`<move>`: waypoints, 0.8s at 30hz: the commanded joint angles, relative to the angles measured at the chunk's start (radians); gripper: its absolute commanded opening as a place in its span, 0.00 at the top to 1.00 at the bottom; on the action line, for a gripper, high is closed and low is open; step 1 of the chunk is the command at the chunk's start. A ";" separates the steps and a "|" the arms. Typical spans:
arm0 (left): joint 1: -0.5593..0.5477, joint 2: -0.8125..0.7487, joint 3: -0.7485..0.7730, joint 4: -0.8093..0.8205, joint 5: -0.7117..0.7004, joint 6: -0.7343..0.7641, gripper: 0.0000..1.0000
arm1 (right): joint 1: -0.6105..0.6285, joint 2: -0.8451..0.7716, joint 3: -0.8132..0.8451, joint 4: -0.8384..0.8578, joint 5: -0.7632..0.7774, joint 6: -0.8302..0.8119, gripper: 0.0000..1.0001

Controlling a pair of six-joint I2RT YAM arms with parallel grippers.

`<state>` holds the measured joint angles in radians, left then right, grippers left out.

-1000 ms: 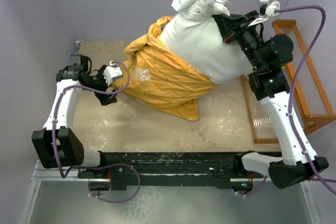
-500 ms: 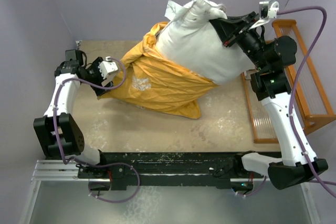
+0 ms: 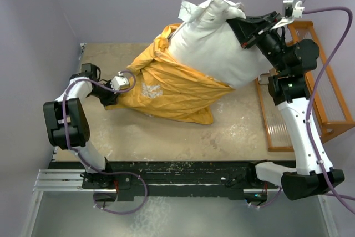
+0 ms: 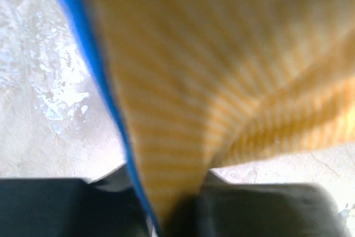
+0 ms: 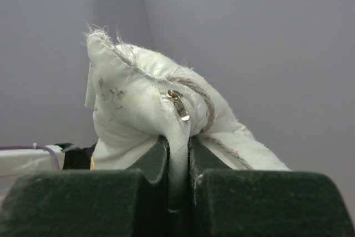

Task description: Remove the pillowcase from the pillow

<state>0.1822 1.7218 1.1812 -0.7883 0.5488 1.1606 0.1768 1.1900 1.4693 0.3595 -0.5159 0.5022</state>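
The pillow (image 3: 213, 45), plump and white, is held up at the back right with its lower half still inside the pillowcase (image 3: 166, 90). The pillowcase shows its yellow-orange inside and trails down to the table at the left. My right gripper (image 3: 245, 29) is shut on a fold of the pillow's top corner; in the right wrist view the white cloth is pinched between the jaws of the right gripper (image 5: 178, 165), below a small zipper pull (image 5: 179, 104). My left gripper (image 3: 113, 95) is shut on the pillowcase's left end; up close, the left gripper (image 4: 172, 209) holds orange fabric (image 4: 183, 81) with a blue edge (image 4: 94, 65).
An orange wooden rack (image 3: 330, 98) stands at the table's right edge, with a ribbed clear panel (image 3: 277, 129) beside it. Purple walls close in the back and both sides. The beige tabletop (image 3: 183, 140) lies in front of the fabric.
My left gripper was open beside the pillowcase; it has shifted to the fabric's left end and shut on it. The right arm has stayed nearly still, holding the pillow up.
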 commanded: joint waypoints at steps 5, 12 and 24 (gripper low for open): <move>0.055 -0.056 0.178 0.129 0.062 -0.306 1.00 | -0.083 -0.060 -0.016 0.261 0.223 0.164 1.00; 0.128 -0.025 0.309 0.295 -0.238 -0.384 1.00 | -0.109 -0.081 0.039 0.238 0.460 0.145 1.00; 0.273 0.067 0.201 0.495 -0.451 -0.241 1.00 | -0.126 -0.036 0.344 0.155 0.599 0.029 1.00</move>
<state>0.3893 1.7557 1.4261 -0.4355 0.3031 0.8448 0.0841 1.2064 1.6409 0.2432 -0.1387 0.5922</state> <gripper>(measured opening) 0.007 0.061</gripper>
